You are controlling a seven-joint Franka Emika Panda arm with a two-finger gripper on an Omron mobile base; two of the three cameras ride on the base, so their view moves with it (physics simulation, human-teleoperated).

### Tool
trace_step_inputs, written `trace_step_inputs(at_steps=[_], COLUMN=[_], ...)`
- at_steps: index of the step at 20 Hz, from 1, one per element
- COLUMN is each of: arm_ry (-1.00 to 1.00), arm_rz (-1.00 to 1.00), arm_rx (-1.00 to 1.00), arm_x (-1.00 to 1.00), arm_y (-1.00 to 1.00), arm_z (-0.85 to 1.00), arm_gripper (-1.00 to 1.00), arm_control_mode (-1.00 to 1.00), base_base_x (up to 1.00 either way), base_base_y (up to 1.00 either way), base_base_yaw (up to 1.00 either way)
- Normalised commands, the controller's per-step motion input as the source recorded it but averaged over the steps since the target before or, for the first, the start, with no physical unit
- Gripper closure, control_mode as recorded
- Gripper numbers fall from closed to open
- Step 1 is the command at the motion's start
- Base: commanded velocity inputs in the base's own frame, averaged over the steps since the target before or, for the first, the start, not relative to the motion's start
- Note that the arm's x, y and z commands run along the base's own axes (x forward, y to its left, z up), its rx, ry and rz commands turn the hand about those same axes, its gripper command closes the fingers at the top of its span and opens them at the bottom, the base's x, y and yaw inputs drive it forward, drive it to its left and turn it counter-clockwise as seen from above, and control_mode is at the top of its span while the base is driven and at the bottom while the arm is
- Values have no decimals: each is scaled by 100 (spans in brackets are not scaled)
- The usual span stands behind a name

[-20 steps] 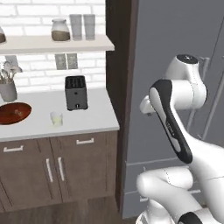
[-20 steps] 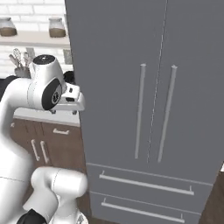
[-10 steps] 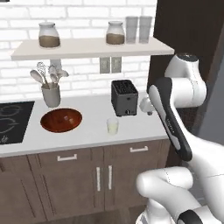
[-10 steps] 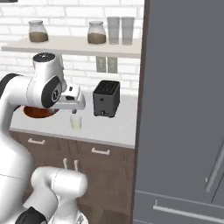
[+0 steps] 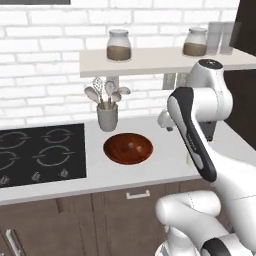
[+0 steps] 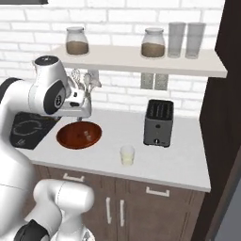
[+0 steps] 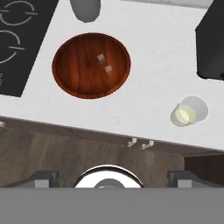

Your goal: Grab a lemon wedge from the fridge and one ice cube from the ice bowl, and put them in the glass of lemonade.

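On the white counter, two tiny pale ice cubes (image 7: pixel 106 68) are seen touching-near inside the wide reddish-brown wooden bowl (image 7: pixel 70 83) — likely slippery, best pinched across flat faces — finger state cannot be told.

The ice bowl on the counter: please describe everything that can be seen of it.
The ice bowl is wide, shallow and round, of glossy reddish-brown wood with visible grain. It stands upright on the white counter, between the black cooktop and the glass of lemonade, with a grey utensil holder just behind it. Two small pale ice cubes lie inside, near the middle. Nothing else touches it; the gripper is not on it.
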Motion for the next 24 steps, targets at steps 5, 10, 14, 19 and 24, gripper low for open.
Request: trace_step_inputs(at_steps=[5,10,14,19,24], arm_ry=[0,0,0,0,0], arm_rz=[0,0,0,0,0], arm_rx=[0,0,0,0,0], arm_x=[0,0,0,0,0], arm_y=[0,0,0,0,0], arm_z=[0,0,0,0,0], arm_gripper=[-100,-100,-100,-100,-100], arm_control_mode=[100,100,100,100,100], base_base_x=[32,7,12,43,39], base_base_y=[14,-57,-14,0,0], base_base_yaw=[-5,0,0,0,0])
